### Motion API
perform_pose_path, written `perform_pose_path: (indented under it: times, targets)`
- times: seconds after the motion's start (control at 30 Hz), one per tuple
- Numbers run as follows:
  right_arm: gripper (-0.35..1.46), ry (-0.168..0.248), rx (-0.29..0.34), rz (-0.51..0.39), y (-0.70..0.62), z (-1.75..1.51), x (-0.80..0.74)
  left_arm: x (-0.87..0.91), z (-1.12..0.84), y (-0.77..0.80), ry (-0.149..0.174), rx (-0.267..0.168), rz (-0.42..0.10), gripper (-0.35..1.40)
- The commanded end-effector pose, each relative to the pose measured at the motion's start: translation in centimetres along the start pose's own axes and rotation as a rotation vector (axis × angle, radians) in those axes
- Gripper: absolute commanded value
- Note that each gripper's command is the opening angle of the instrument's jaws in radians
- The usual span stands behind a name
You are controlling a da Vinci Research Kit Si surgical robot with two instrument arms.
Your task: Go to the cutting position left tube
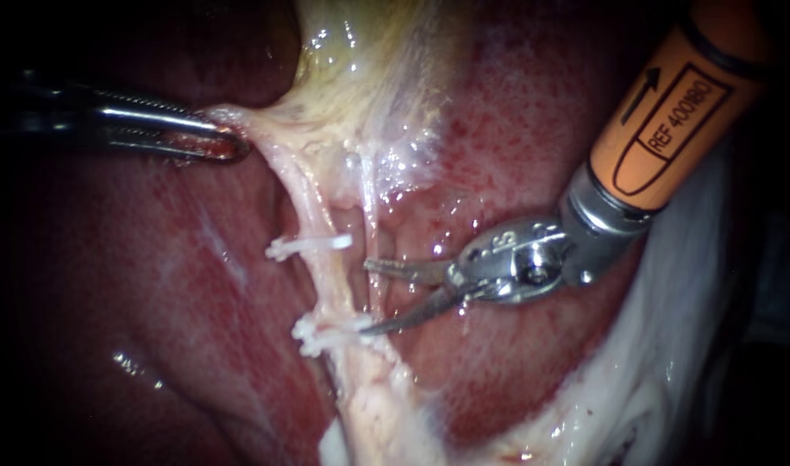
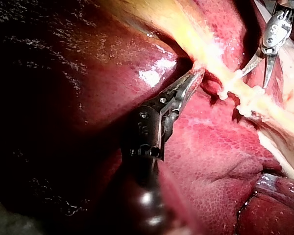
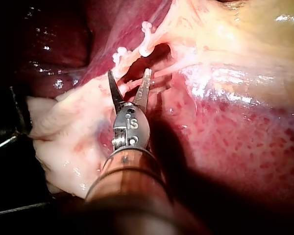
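Holding the right pincer spread wide, gripping nothing, tips just short of the left tube. Finding that tube stretched over the liver, between an upper clip and a lower clip. Possibly grazing the lower clip with the lower tip; hard to tell. Clamping pale tissue above the tube with the left pincer.

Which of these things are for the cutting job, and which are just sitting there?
For the job:
right instrument, jaws open beside the left tube
upper clip and lower clip on that tube
left instrument, jaws gripping the gallbladder

Just there:
liver
right tube
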State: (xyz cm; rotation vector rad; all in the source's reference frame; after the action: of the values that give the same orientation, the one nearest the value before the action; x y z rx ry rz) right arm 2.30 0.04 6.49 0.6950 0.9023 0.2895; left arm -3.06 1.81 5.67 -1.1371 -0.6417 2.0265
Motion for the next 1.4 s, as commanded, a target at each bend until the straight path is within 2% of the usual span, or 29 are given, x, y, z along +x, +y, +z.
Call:
perform_pose_path:
  times: [0.03, 0.23, 0.57, 1.4]
  targets:
    - [1.45, 0.004, 0.012, 0.005, 0.03, 0.02, -0.01, 0.00, 0.00, 0.00, 0.000, 0.000, 0.000, -0.35]
    - [1.45, 0.023, 0.063, 0.047, 0.15, 0.10, 0.00, 0.00, 0.00, 0.00, 0.000, 0.000, 0.000, -0.35]
    - [1.43, 0.064, 0.141, 0.070, 0.21, 0.27, 0.11, 0.00, 0.01, 0.00, 0.000, 0.000, 0.000, -0.35]
    - [1.43, 0.139, 0.198, 0.082, 0.11, 0.69, 0.53, -0.01, 0.02, 0.00, 0.001, 0.002, 0.001, -0.35]
